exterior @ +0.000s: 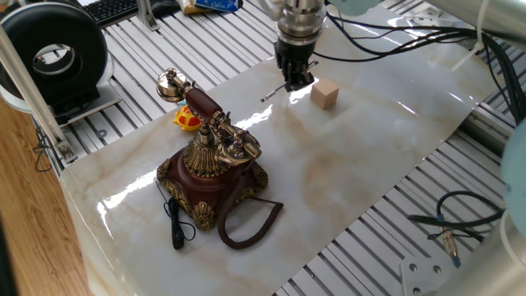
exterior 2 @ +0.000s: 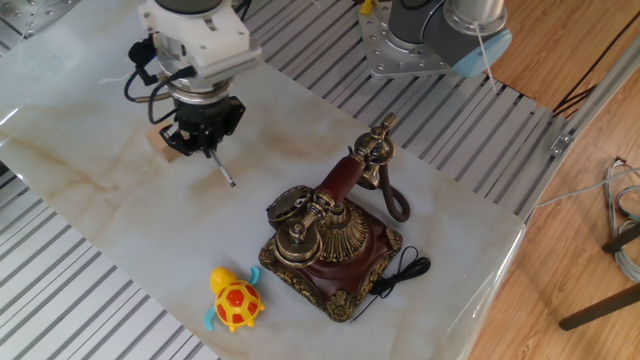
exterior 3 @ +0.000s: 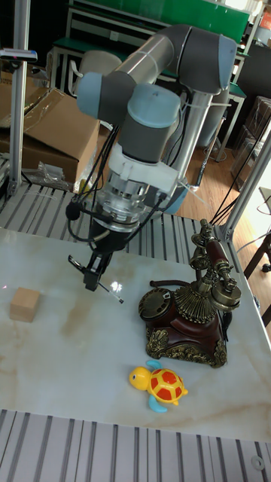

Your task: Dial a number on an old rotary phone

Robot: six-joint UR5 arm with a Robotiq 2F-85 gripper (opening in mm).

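Marbled white desk point(exterior 3: 68, 354) and, nearest in the tall view, a yellow and orange toy turtle point(exterior 3: 161, 385) sits loose at the front. Just behind it is your target, the old rotary phone point(exterior 3: 192, 316): dark red-brown base with brass trim, handset resting across the cradle, dial point(exterior 3: 156, 303) facing toward the arm. From one fixed view you can see its coiled brown cord point(exterior: 246, 222) looped on the desk at the phone's near side.

Further back, your gripper point(exterior 3: 93, 277) hangs above the desk, clamped on a thin silver stylus point(exterior 3: 110, 290) that sticks out at a slant with its tip pointing toward the phone. The tip is near the dial but clearly apart from it, nothing touching. Off to the side lies a small wooden block point(exterior 3: 24, 304), well apart from the phone.

So where are you? My read: the tool is in hand and that part is done. The dialling itself has not begun. You have yet to bring the stylus tip across, seat it in a finger hole and sweep the dial round. Mind the handset as you close in.
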